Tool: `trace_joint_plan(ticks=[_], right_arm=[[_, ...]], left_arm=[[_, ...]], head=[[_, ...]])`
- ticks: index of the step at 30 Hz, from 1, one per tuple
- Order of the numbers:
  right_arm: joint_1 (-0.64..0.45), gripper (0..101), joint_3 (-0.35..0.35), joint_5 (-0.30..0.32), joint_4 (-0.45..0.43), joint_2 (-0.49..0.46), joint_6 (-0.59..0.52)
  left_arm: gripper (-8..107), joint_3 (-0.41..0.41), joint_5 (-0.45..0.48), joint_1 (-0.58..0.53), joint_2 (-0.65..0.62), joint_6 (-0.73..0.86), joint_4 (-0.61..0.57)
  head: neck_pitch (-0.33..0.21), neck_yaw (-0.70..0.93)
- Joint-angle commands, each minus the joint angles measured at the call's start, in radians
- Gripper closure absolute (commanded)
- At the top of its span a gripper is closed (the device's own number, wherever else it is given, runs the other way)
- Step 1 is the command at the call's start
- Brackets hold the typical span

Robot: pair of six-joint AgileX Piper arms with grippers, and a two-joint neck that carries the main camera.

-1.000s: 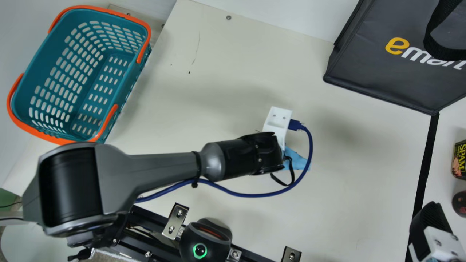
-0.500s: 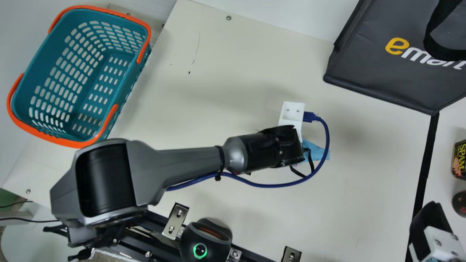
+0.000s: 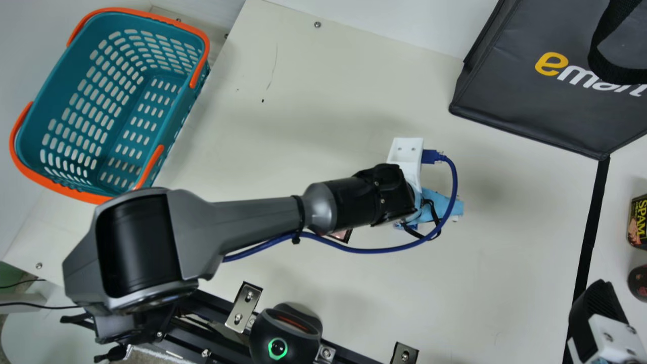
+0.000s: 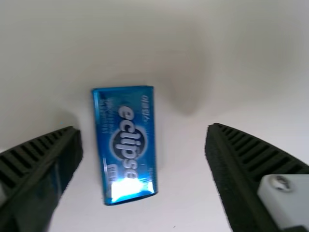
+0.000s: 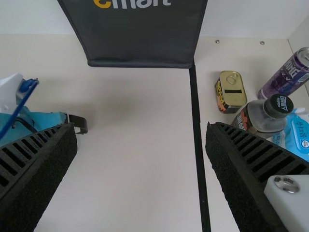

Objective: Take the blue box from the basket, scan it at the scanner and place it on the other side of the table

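Observation:
My left gripper (image 3: 437,203) is low over the middle of the table in the main view, its fingertips hidden by the arm. In the left wrist view the blue box (image 4: 126,144) lies flat on the table, between the lines of the open fingers of my left gripper (image 4: 145,131) and closer to one of them. The teal basket (image 3: 174,114) with orange handles stands at the far left. A black scanner (image 3: 285,336) with a green-lit ring is at the near edge. My right gripper (image 3: 599,321) is at the lower right; in its wrist view, my right gripper (image 5: 141,130) is open and holds nothing.
A dark shopping bag (image 3: 530,111) stands at the back right. Beyond the black line (image 5: 198,130) are a gold-topped can (image 5: 231,92), a dark-capped bottle (image 5: 265,116), a purple can (image 5: 287,72) and a light blue packet (image 5: 299,135). A blue cable (image 3: 374,250) loops beside the left arm.
My left arm first moved to the right over the table, then shifted slightly back and away from the near edge while its wrist turned. The right arm kept still.

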Motion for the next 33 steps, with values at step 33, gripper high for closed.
trace_joint_plan(ticks=[33], right_arm=[[0.0,6,0.0,0.0,0.0,0.0,0.0]], left_arm=[[9,0.667,-0.285,0.439,-0.702,0.677,-0.145]], head=[[-0.029,0.004]])
